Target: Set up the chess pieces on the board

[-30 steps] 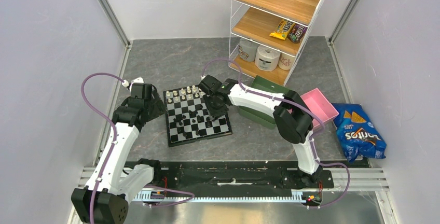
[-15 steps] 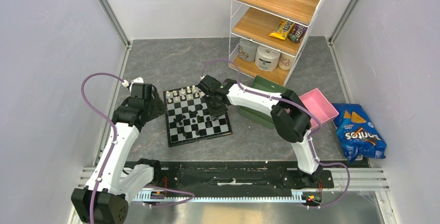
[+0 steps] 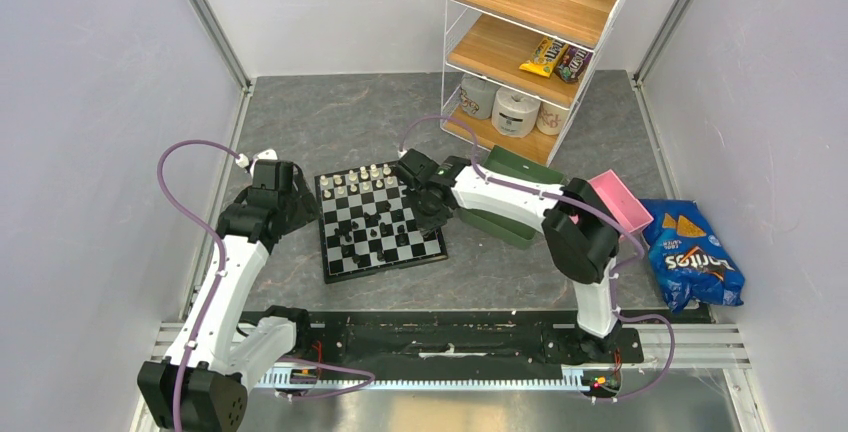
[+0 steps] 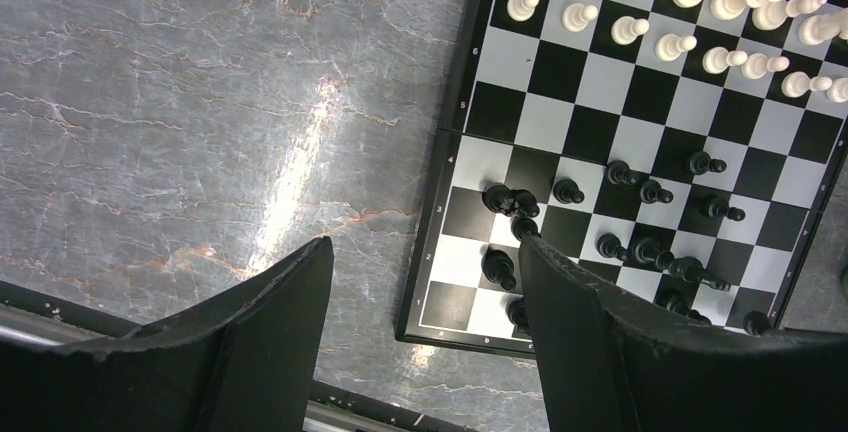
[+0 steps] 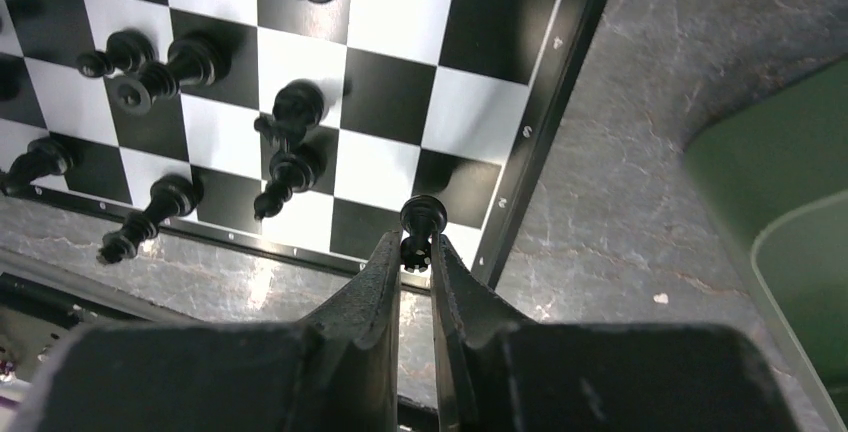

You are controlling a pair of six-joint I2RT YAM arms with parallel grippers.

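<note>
Two fingers (image 5: 375, 282) of the right gripper (image 5: 415, 252) were clamped together on the top of one black piece (image 5: 424, 214); its round base stuck out just past the tips. Under that piece we saw a corner of the board (image 5: 400, 92), close to its dark border; we could not tell whether the piece touched the squares. Left of these fingers, other black pieces (image 5: 290, 167) stood loosely scattered on the squares; right of them lay grey table (image 5: 640, 152) and the rim of a green tray (image 5: 780, 202).

We saw the left gripper (image 4: 425, 252) with its fingers (image 4: 270, 322) wide apart and nothing between them; one finger hung over bare table, the other over the board's near edge. Beyond that second finger the black pieces sat in no order; farther still, the white pieces (image 4: 700, 12) stood in two neat rows along the far side.
</note>
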